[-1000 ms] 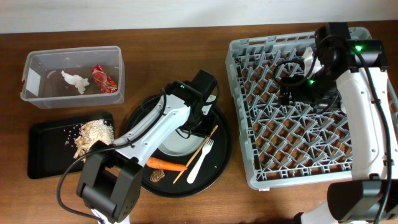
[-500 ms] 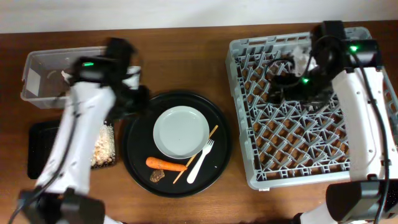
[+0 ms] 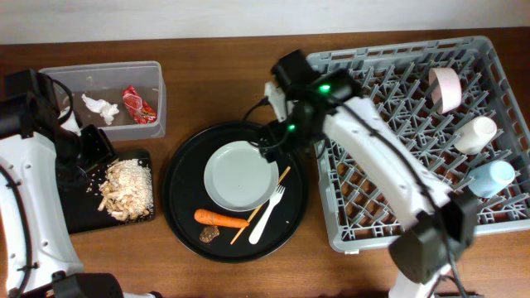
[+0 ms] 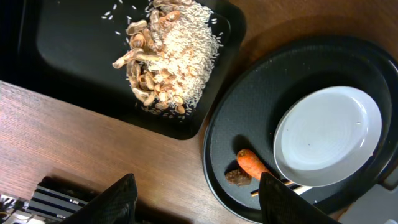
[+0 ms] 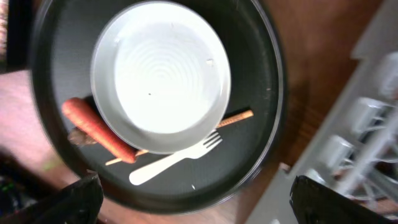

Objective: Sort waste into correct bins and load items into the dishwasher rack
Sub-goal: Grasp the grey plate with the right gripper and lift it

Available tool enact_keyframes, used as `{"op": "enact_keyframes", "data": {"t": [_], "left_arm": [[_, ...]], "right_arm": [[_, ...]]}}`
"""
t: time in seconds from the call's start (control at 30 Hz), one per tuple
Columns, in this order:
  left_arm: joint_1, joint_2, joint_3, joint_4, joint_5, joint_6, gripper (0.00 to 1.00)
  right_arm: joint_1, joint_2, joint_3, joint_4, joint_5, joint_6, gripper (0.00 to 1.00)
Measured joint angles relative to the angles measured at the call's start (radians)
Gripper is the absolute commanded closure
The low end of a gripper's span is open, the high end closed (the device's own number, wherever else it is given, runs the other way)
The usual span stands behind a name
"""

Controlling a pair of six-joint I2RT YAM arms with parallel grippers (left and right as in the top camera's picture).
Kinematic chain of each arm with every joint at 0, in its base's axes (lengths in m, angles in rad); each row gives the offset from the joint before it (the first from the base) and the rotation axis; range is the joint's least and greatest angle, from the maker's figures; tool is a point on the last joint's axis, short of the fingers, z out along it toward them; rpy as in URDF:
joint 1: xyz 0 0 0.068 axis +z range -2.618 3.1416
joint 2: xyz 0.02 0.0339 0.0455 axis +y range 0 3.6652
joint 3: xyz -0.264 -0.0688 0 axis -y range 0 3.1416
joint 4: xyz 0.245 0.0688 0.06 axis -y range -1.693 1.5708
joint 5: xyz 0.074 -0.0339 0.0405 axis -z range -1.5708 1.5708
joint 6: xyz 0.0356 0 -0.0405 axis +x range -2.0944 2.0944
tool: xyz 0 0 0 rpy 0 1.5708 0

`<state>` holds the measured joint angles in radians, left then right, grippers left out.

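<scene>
Overhead: right gripper (image 3: 277, 136) has left the large grey pegged plastic rack (image 3: 339, 236) and sits centre frame beside the round greyish-white plate (image 3: 241, 175). Left gripper (image 3: 91, 153) is now far left.
Left wrist: fingers part open, empty.
Right wrist: fingers wide, empty, above the plate. Plate likely next.
</scene>
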<state>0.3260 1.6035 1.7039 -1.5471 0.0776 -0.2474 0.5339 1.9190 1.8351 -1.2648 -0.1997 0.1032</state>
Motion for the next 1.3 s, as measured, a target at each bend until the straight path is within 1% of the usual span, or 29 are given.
{"op": "enact_keyframes", "data": {"t": [0.17,0.3,0.43,0.53,0.57,0.6,0.73,0.9,0.97,1.17,1.3], "left_arm": [[0.000,0.000,0.000,0.000,0.000,0.000,0.38],[0.000,0.000,0.000,0.001,0.000,0.000,0.37],[0.000,0.000,0.000,0.002,0.000,0.000,0.38],[0.000,0.000,0.000,0.002,0.000,0.000,0.38],[0.000,0.000,0.000,0.002,0.000,0.000,0.38],[0.000,0.000,0.000,0.002,0.000,0.000,0.38],[0.000,0.000,0.000,0.001,0.000,0.000,0.38],[0.000,0.000,0.000,0.001,0.000,0.000,0.38],[0.000,0.000,0.000,0.001,0.000,0.000,0.38],[0.000,0.000,0.000,0.001,0.000,0.000,0.38],[0.000,0.000,0.000,0.001,0.000,0.000,0.38]], "right_arm": [[0.013,0.157,0.000,0.040,0.009,0.042,0.19],[0.015,0.268,0.000,0.064,0.015,0.075,0.21],[0.019,0.338,0.000,0.069,0.016,0.084,0.32],[0.024,0.372,0.000,0.075,0.018,0.091,0.47],[0.025,0.375,0.000,0.082,0.019,0.094,0.50],[0.025,0.376,-0.001,0.088,0.019,0.095,0.55],[0.026,0.376,-0.001,0.097,0.018,0.094,0.82],[0.026,0.376,-0.001,0.097,0.018,0.101,0.91],[0.026,0.376,-0.001,0.100,0.018,0.101,0.96],[0.020,0.376,0.004,0.095,0.015,0.103,0.96],[0.001,0.365,0.065,0.023,0.044,0.102,0.96]]}}
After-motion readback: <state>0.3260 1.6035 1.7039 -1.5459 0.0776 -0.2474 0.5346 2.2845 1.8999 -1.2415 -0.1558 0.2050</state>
